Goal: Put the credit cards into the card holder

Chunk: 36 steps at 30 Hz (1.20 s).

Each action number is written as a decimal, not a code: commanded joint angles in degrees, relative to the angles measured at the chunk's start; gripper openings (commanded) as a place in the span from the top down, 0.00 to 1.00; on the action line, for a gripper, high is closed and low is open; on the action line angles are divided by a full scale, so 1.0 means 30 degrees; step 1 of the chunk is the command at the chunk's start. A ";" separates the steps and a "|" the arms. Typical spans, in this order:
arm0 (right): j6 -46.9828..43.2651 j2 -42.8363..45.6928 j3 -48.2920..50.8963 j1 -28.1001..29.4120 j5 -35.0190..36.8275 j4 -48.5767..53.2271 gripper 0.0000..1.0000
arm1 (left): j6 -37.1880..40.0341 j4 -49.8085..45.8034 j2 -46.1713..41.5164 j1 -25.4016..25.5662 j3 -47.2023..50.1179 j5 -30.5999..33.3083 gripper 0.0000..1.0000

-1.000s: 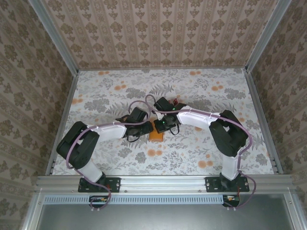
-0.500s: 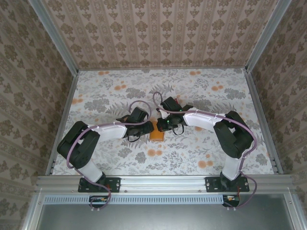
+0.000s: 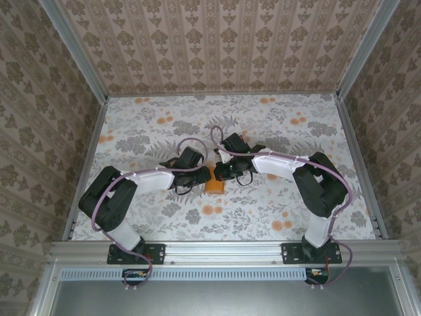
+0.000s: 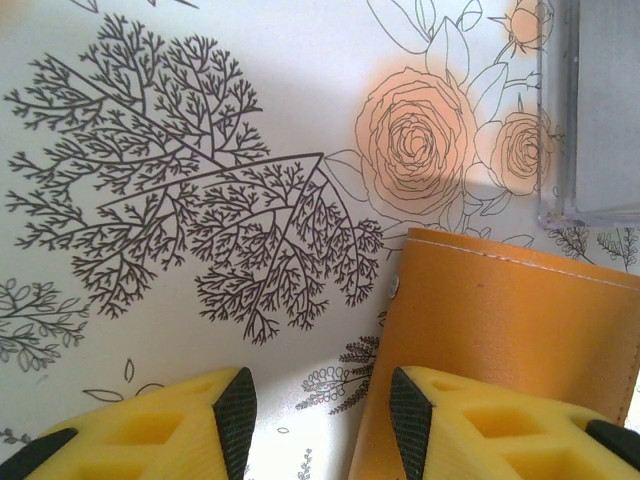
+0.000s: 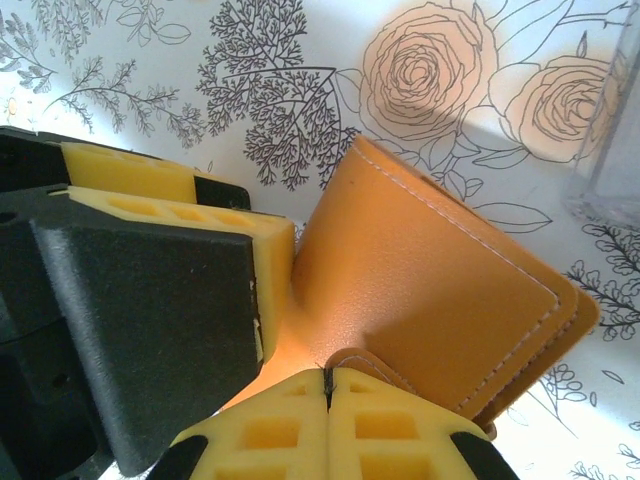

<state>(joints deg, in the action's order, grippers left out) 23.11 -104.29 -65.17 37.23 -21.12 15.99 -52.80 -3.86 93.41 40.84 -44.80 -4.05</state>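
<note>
The small orange-tan, leather-like folding card holder (image 5: 430,270) lies on the flower-printed white table (image 4: 150,100), between the two pincers, and it has not shifted over the last second. What has changed is the right arm. Its wrist has swung slightly and its elbow has pushed outward from the card holder, and for the last half second it has sat almost still. The left arm has kept its place throughout.

The right gripper (image 5: 327,380) has its yellow fingers pressed together, only a thin seam showing between them. Its tips are at the card holder's curled flap edge. I cannot tell whether a sliver of that flap is caught in the seam. The left gripper (image 4: 320,410) stands with its jaws spread and bare table showing between them. One black-padded finger is over the card holder's face, just inside its unstitched side edge, on the side opposite the right gripper. A pale grey translucent slotted stand (image 4: 600,110) sits just beyond the card holder.

My reading is that the right arm's small move was a final line-up on the flap. The left pincer looks to be bracing the card holder while the shut tips get ready to lever it open. The card holder still looks folded, and neither pincer carries any of the credit cards, so the filling is all still to come.
</note>
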 commanded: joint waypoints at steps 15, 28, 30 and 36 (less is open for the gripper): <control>-0.0458 -0.0731 -0.0382 0.0099 -0.0445 0.0131 1.00 | -0.0038 -0.0414 0.0835 0.0496 -0.0244 -0.1253 0.51; -0.0539 -0.1252 -0.0338 0.0231 0.0020 0.0356 1.00 | -0.0039 -0.0501 0.0890 0.0497 -0.0245 -0.1142 0.52; -0.0634 -0.1409 -0.0238 0.0274 0.0120 0.0545 1.00 | -0.0038 -0.0501 0.0888 0.0482 -0.0244 -0.1110 0.52; -0.0605 -0.1717 0.0549 0.0413 0.0861 0.0514 1.00 | 0.0008 -0.0581 0.0861 0.0478 -0.0287 -0.1095 0.52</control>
<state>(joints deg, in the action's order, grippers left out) 22.26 -105.75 -65.54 37.26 -21.26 16.67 -52.77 -4.56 93.69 40.86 -45.41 -4.14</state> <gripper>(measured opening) 0.050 0.484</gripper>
